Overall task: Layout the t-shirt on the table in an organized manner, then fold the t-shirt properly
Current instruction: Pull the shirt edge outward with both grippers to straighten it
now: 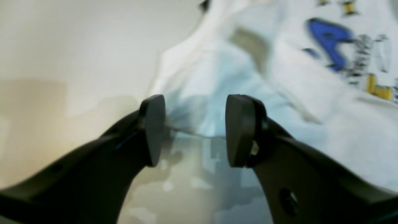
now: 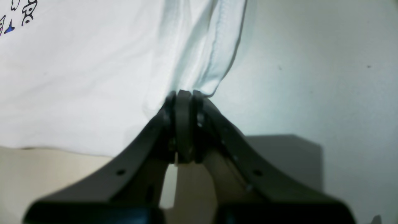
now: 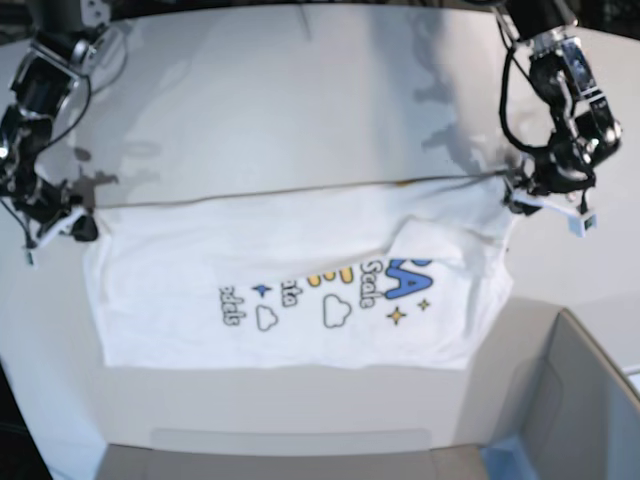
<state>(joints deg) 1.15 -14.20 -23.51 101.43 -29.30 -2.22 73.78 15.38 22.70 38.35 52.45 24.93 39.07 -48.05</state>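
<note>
The white t-shirt point(image 3: 300, 250) lies spread across the table point(image 3: 300, 100) with its blue-yellow lettering and clouds facing up, and its far part is folded toward me. In the right wrist view my right gripper point(image 2: 185, 93) is shut on a bunched corner of the t-shirt point(image 2: 77, 77); in the base view it sits at the shirt's left end point(image 3: 85, 228). My left gripper point(image 1: 196, 130) is open, its pads apart, with the t-shirt point(image 1: 311, 109) edge lying loose between them. In the base view it sits at the shirt's right end point(image 3: 515, 195).
A grey open-topped bin point(image 3: 590, 400) stands at the front right, close to the shirt's near right corner. Bare white table point(image 1: 77, 46) stretches beyond the shirt. The table's curved edge runs along the far side.
</note>
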